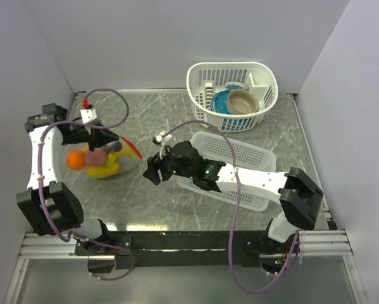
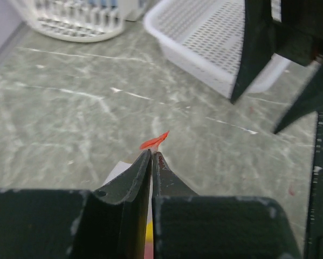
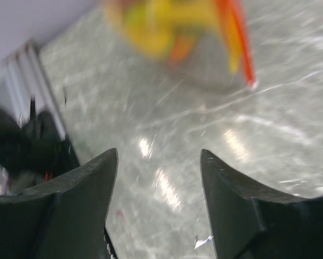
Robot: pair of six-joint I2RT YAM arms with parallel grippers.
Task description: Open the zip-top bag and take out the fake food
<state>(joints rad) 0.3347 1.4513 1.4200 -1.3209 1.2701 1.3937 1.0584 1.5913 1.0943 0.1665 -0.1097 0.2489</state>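
The clear zip-top bag hangs over the left of the table with its red-orange zipper strip on the right side. Fake food shows through it: an orange round fruit, yellow pieces and a dull purple piece. My left gripper is shut on the bag's top edge; in the left wrist view the zipper strip's tip pokes out past the pinched fingertips. My right gripper is open and empty just right of the bag; in the right wrist view the bag is blurred ahead.
A flat white slatted basket lies under my right arm. A rounder white basket at the back holds a blue bowl and a tan bowl. Walls close the left, back and right sides.
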